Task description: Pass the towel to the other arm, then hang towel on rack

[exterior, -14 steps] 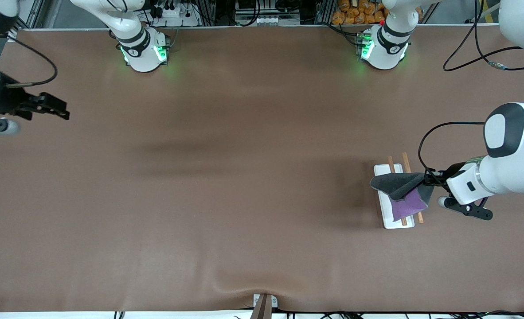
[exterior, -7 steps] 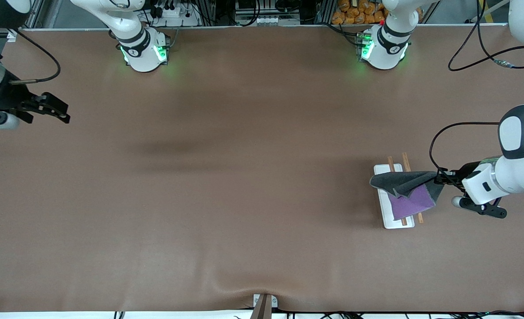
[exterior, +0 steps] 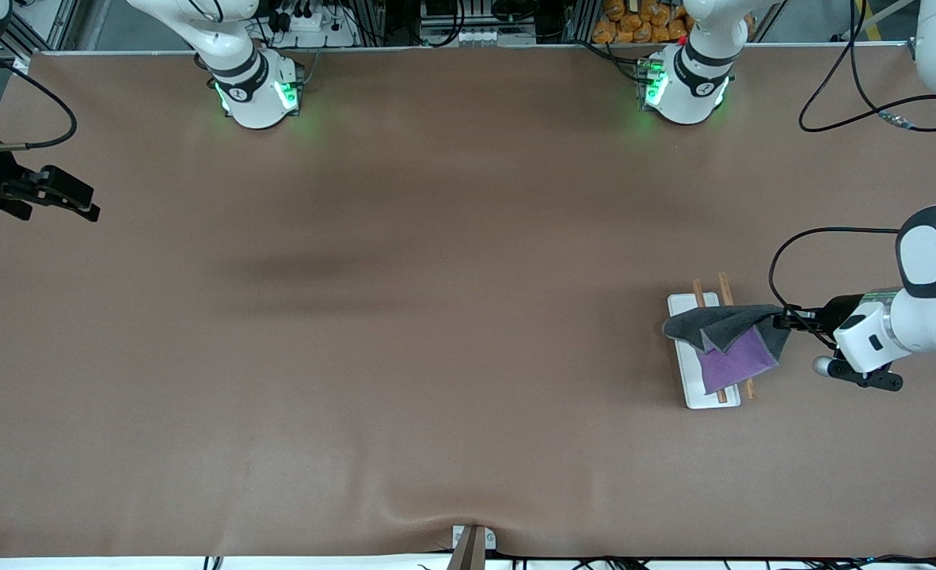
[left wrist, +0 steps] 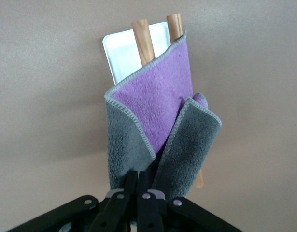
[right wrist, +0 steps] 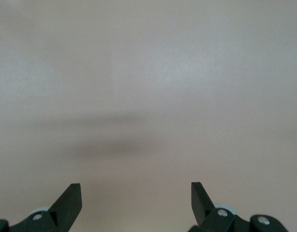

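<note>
Left gripper [exterior: 789, 320] clamped on towel [exterior: 725, 340] edge, I see fingers [left wrist: 138, 193] pinched together in left wrist view. Gripper sits over table [exterior: 436, 317] just beside rack [exterior: 705, 352], at left arm's end. Towel draped across both wooden rods [left wrist: 144, 41], grey face folded over purple, hiding most of white base plate [exterior: 683, 305]. Right gripper [exterior: 72, 198] waiting over table edge at right arm's end, fingers [right wrist: 71, 200] spread wide, holding nothing.

Robotics lab being shown, two arm bases [exterior: 258, 95] glowing green at twelve o'clock, brown-covered table [exterior: 405, 317], cables [exterior: 848, 87] and aluminium framing [exterior: 468, 24] being seen along the top edge
</note>
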